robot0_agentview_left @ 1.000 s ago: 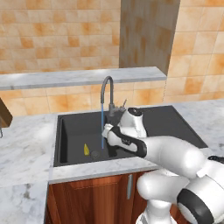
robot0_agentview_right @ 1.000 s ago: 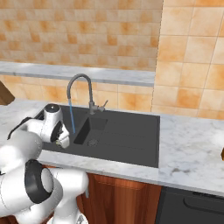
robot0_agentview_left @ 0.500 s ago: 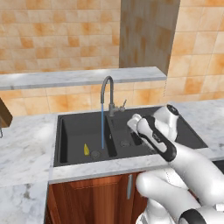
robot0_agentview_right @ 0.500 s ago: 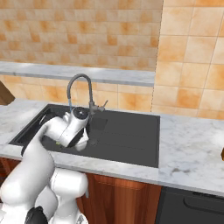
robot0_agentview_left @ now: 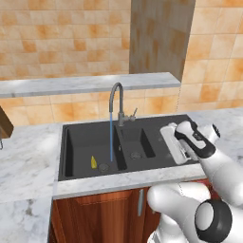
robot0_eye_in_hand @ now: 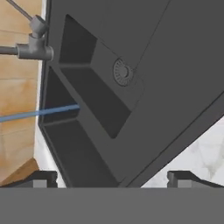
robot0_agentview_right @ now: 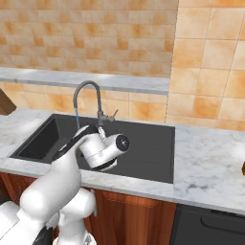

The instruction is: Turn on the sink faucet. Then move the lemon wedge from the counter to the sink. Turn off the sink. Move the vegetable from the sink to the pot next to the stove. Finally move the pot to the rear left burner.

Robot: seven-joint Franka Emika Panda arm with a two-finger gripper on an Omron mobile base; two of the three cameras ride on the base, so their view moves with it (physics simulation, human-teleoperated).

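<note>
Gripper (robot0_eye_in_hand: pixel 111 177) open, tilted over sink (robot0_eye_in_hand: pixel 144 39)

A kitchen: a black double-basin sink (robot0_agentview_left: pixel 76 137) with a running gooseneck faucet (robot0_agentview_left: pixel 115 102) sits in a marble counter (robot0_agentview_left: pixel 26 161) over wooden cabinets (robot0_agentview_left: pixel 102 216), orange-tiled wall (robot0_agentview_left: pixel 61 38) behind.

gripper (robot0_agentview_left: pixel 172 146) swung right, off larger basin

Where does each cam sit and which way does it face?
Left base view: behind the arm's left, facing the matte black double-basin sink; white arm lower right.
Right base view: behind its right, same sink; arm lower left.
Hand view: on the hand, looking along the open gripper into the smaller basin.
Shared: slim dark grey gooseneck faucet and its blue water stream.
</note>
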